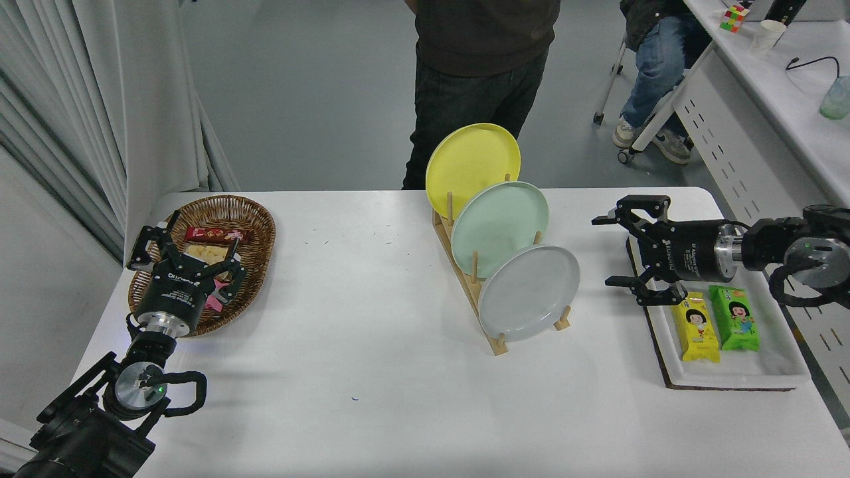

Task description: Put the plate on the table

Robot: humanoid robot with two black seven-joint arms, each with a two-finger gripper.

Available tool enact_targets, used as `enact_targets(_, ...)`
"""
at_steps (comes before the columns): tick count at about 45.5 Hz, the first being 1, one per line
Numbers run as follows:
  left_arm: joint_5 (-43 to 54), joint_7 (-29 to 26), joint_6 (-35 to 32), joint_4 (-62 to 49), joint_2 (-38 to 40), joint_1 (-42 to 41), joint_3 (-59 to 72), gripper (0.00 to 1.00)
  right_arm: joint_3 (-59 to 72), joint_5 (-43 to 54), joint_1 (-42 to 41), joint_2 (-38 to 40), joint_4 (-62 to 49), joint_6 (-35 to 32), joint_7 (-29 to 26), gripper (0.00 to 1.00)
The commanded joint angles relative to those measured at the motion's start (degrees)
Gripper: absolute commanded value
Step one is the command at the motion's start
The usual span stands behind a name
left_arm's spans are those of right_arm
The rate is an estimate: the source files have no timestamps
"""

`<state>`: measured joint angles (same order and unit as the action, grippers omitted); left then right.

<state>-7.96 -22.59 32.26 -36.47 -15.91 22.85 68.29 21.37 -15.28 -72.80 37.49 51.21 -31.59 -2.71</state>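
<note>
The light grey plate [529, 293] leans on edge in the front slot of a wooden rack [493, 342] at the middle of the white table [372, 372]. Behind it in the same rack stand a mint green plate [500, 228] and a yellow plate [472, 161]. My right gripper [609, 251] hangs open just right of the grey plate, fingers pointing left toward it, a small gap away and holding nothing. My left gripper [185, 251] stays parked, open, over the wicker basket at the left.
A wicker basket [255, 229] of snacks sits at the far left. A white tray [730, 372] with a yellow packet [695, 327] and a green packet [734, 317] lies under my right arm. A person [481, 73] stands behind the rack, and another person sits at a white desk [770, 99].
</note>
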Motion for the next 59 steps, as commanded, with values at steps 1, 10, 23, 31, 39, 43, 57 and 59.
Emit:
enact_targets(1, 0.0, 0.0, 0.0, 0.0, 0.0, 0.0, 0.0, 0.98, 2.1, -0.6, -2.1, -0.2, 1.7, 2.3, 0.0, 1.0)
enact_targets(10, 0.0, 0.1, 0.0, 0.0, 0.0, 0.0, 0.0, 0.98, 3.4, -0.1, -2.1, -0.2, 3.1, 2.5, 0.1, 1.0)
enact_targets(23, 0.0, 0.0, 0.0, 0.0, 0.0, 0.0, 0.0, 0.98, 3.4, -0.1, -2.5, 0.6, 4.9, 6.2, 0.1, 0.96)
enact_targets(31, 0.0, 0.0, 0.0, 0.0, 0.0, 0.0, 0.0, 0.98, 3.8, -0.7, -1.7, -0.8, 2.8, 5.8, -0.4, 1.0)
enact_targets(39, 0.0, 0.0, 0.0, 0.0, 0.0, 0.0, 0.0, 0.98, 4.8, -0.8, -1.7, -1.9, 2.3, 5.9, -0.3, 1.0)
enact_targets(43, 0.0, 0.0, 0.0, 0.0, 0.0, 0.0, 0.0, 0.98, 4.7, -2.4, -1.7, -3.1, 2.1, 6.2, -0.2, 1.0)
enact_targets(57, 0.0, 0.0, 0.0, 0.0, 0.0, 0.0, 0.0, 0.98, 4.9, -6.0, -2.8, -5.8, 0.8, 5.7, 1.5, 1.0)
enact_targets(59, 0.0, 0.0, 0.0, 0.0, 0.0, 0.0, 0.0, 0.98, 5.1, -6.3, -3.0, -5.8, 0.8, 5.7, 2.1, 1.0)
